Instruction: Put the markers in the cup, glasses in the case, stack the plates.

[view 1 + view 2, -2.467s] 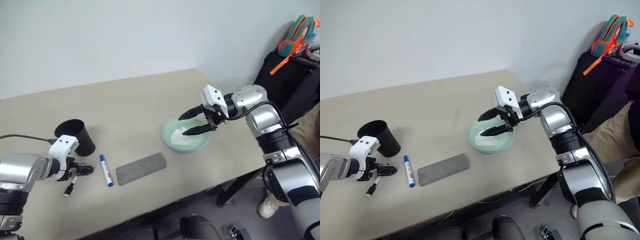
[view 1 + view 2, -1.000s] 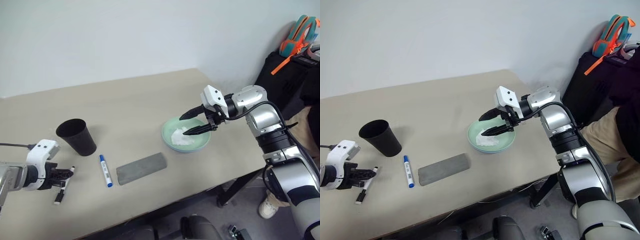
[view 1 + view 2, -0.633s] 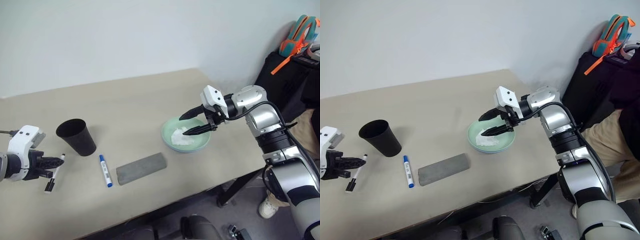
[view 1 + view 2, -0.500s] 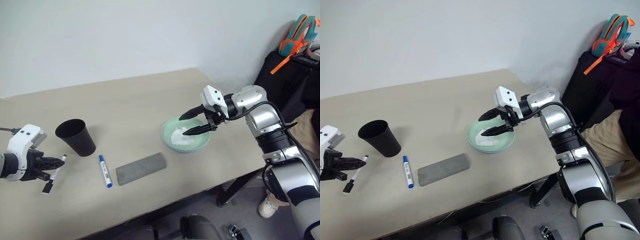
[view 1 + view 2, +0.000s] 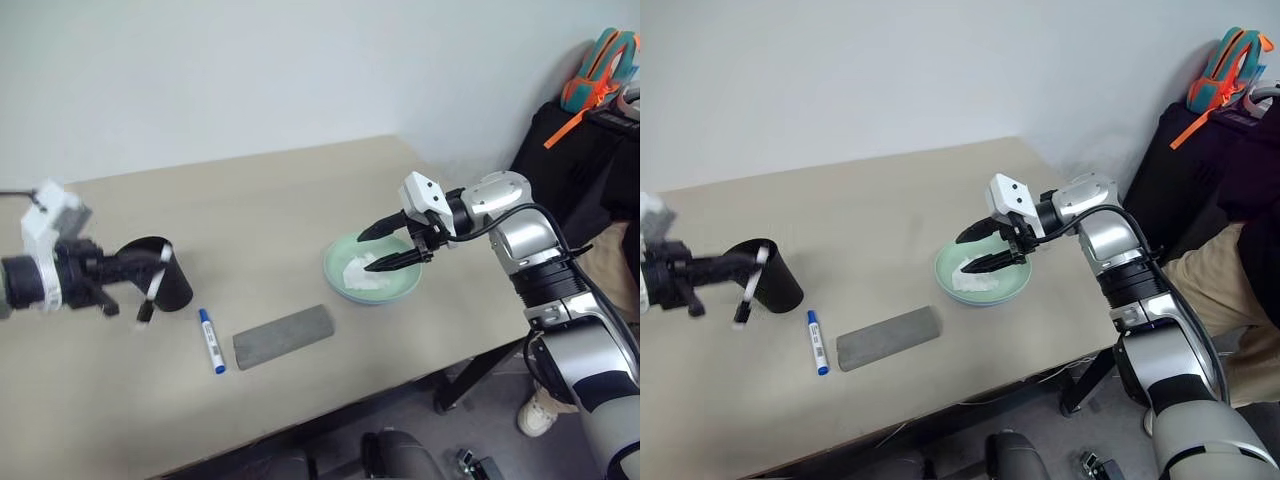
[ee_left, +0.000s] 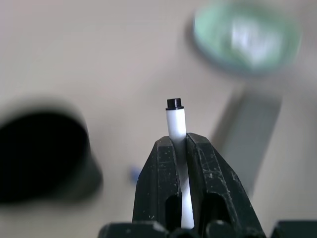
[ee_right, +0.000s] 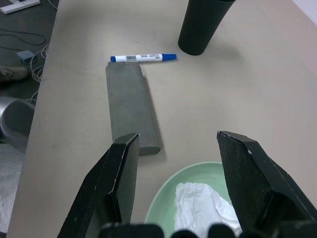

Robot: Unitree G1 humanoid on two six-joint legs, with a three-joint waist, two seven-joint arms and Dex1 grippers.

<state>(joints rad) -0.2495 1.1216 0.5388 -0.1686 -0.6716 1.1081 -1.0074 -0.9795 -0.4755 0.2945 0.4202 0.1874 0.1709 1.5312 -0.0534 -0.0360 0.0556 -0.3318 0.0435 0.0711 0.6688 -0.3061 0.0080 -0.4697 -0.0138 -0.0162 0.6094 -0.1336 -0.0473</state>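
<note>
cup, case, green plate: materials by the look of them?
Cup: probably plastic, black, smooth with a faint sheen along its tapered wall.
Case: grey, matte and slightly fuzzy, felt-like covering; it keeps a firm oblong shape with rounded ends, so likely a hard shell underneath.
Green plate: likely plastic, mint, smooth, evenly coloured rim; the look alone does not rule out glazed ceramic.

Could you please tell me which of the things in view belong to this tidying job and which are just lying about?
Belonging to the job:
black-capped marker, held in the left tool
blue-capped marker
black cup
grey case
mint green plate

Just lying about:
crumpled white tissue in the plate
backpack beside the table
</note>
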